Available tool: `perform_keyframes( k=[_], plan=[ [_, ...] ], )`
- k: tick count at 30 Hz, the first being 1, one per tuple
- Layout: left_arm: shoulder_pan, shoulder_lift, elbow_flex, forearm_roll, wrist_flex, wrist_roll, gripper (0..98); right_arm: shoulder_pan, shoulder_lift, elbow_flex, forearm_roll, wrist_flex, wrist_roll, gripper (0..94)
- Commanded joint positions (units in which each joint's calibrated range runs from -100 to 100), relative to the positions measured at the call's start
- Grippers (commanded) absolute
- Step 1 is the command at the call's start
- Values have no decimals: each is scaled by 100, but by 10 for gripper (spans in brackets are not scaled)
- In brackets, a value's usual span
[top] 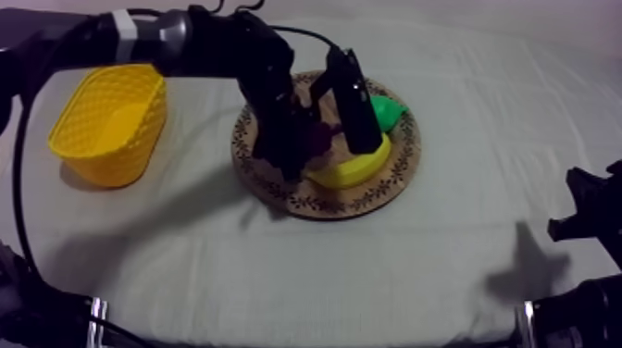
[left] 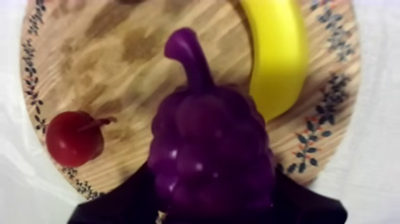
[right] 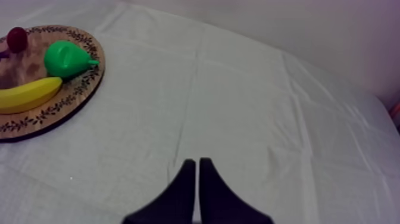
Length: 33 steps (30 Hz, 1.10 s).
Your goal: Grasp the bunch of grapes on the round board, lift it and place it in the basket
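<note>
By my reading the pick is under way and the carry has not begun. My left end effector (top: 324, 146) is down over the wooden board (top: 278, 190), grasping the bunch of grapes (left: 208, 149), with its black fingers (left: 119, 205) pressed against the bunch on both sides. The grapes sit over the middle of the board, between the banana (left: 277, 53) and the small red fruit (left: 74, 138). I cannot tell whether they are clear of the wood. The yellow basket (top: 109, 125) stands well apart on the bench (top: 305, 268), at my left, with nothing in it that I can see. Lifting, carrying across and letting go are therefore all left to do. My right end effector (right: 196, 162) is clenched on nothing, over bare cloth away from the board. The bunch is deep purple and glossy, a lumpy cluster widest near my fingers, with a thick curved stem pointing away from me.
</note>
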Motion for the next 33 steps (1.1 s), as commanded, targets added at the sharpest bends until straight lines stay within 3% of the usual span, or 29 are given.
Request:
perform_keyframes(
  k=[1, 9, 15, 33],
  plan=[
    [39, -304, 84, 14, -23, 33, 437, 1, 2, -1, -1, -1, 1, 3],
    [202, -1456, 710, -69, -193, 364, 436, 1, 2, -1, -1, -1, 1, 3],
    [47, -2549, 1412, -120, -346, 539, 445, 1, 2, -1, -1, -1, 1, 3],
    [-1998, -5244, 3474, -36, -576, 849, 436, 1, 2, -1, -1, -1, 1, 3]
  ],
)
